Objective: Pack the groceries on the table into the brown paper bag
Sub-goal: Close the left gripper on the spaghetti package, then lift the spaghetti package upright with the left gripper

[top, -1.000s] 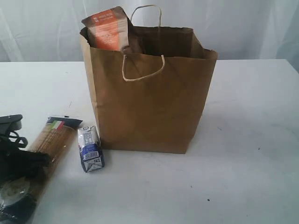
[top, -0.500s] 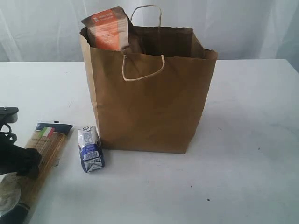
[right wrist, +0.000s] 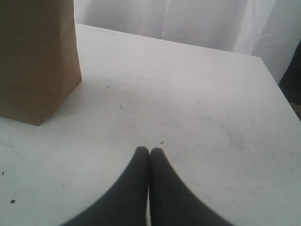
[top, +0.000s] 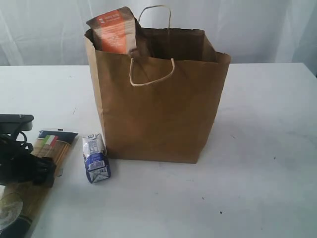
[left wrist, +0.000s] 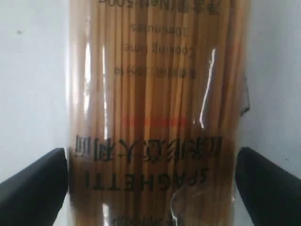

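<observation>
The brown paper bag [top: 158,109] stands upright mid-table, and its corner shows in the right wrist view [right wrist: 33,56]. The brown pouch with orange label [top: 115,32] sticks out of its top. The spaghetti packet [top: 52,146] lies flat on the table [top: 257,148] at the left, with the small blue-white carton [top: 95,158] beside it near the bag's foot. My left gripper [left wrist: 151,151] is open, low over the packet [left wrist: 155,94], one black finger at each long edge. My right gripper [right wrist: 149,150] is shut and empty above bare tabletop, away from the bag.
White curtains hang behind the table. The spaghetti packet's dark end, with its clear round window [top: 7,213], sits at the near left corner, partly cut off. The table's far right edge [right wrist: 270,75] shows in the right wrist view.
The spaghetti packet has shifted toward the near left and now lies still. The left gripper's jaws have widened around it and the arm has edged right. The right gripper has not moved.
</observation>
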`<action>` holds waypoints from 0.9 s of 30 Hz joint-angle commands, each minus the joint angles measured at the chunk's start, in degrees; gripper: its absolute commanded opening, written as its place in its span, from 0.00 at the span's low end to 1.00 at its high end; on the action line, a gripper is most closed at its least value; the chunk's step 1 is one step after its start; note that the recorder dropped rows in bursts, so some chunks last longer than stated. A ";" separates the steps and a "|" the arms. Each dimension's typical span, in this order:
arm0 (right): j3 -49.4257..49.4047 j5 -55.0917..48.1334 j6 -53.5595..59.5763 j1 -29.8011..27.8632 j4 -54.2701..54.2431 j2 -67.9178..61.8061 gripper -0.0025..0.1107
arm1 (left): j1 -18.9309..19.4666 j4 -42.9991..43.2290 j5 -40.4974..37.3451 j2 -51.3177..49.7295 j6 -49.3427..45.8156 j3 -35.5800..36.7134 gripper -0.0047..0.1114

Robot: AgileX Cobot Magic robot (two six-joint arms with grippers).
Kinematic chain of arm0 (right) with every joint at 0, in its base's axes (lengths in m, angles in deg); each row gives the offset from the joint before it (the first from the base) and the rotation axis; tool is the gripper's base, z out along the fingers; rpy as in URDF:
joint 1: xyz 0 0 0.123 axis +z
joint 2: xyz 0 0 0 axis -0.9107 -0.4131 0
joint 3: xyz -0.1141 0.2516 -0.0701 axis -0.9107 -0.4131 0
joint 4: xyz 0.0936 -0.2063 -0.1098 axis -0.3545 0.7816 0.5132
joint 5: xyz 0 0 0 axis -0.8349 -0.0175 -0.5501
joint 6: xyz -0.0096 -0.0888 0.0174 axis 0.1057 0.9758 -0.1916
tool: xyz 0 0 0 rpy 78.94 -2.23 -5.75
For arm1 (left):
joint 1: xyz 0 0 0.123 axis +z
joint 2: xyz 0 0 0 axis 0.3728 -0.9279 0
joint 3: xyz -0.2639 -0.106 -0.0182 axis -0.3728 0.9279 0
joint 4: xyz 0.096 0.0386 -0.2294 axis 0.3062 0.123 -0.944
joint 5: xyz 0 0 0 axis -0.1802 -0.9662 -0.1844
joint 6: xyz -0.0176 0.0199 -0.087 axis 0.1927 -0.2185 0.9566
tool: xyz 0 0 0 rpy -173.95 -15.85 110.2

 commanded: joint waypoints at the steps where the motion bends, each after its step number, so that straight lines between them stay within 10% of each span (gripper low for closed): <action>1: -0.29 0.13 -0.20 -0.25 0.13 0.35 0.02 | -1.85 -0.74 1.00 -1.27 0.10 -0.13 0.85; 10: -0.29 0.13 -0.20 -0.25 0.13 0.35 0.02 | -2.23 -0.29 -1.04 -4.92 -0.14 -0.13 0.79; 18: -0.29 0.13 -0.20 -0.25 0.13 0.35 0.02 | -2.23 0.02 -0.69 -3.07 -0.90 -0.13 0.04; 27: -0.29 0.13 -0.20 -0.25 0.13 0.35 0.02 | -2.10 0.02 0.90 13.35 -2.90 -1.80 0.04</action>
